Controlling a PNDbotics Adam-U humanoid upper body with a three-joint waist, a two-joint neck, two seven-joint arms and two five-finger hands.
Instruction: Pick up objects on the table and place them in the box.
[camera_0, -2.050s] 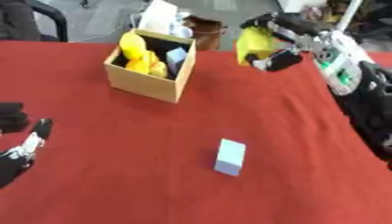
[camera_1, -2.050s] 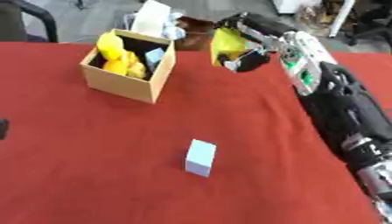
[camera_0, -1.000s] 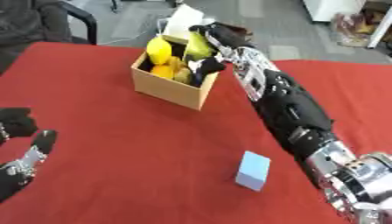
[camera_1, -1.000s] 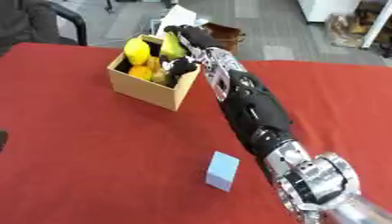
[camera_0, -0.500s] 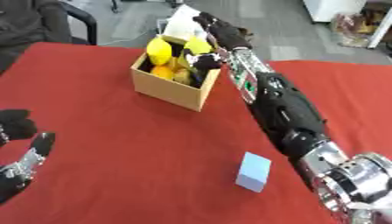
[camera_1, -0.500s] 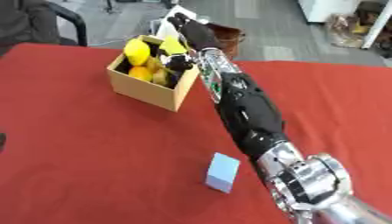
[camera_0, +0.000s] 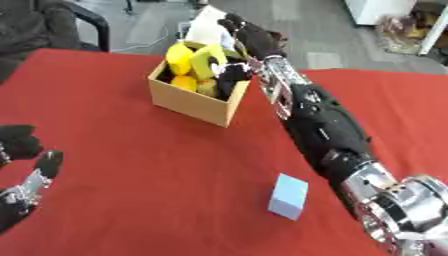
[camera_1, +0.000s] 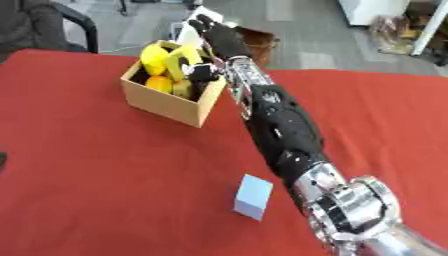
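Observation:
A small cardboard box (camera_0: 194, 105) stands at the far side of the red table and holds several yellow objects (camera_0: 191, 64) and an orange one. My right arm stretches across the table to it. My right hand (camera_1: 215, 34) hovers over the box's far right corner, open, fingers straight and holding nothing. A pale blue block (camera_0: 289, 196) lies on the cloth nearer to me, left of my right forearm. My left hand (camera_0: 24, 172) hangs open at the lower left edge, away from everything.
A white sheet-like thing (camera_0: 208, 30) leans behind the box. A dark chair (camera_0: 52, 22) stands past the table's far left corner. Red cloth (camera_0: 140, 175) stretches bare between the box, the block and my left hand.
My right hand carried a yellow object over the box and let it go inside; its fingers have straightened above the box. The camera shifted early on. The left hand has stayed put.

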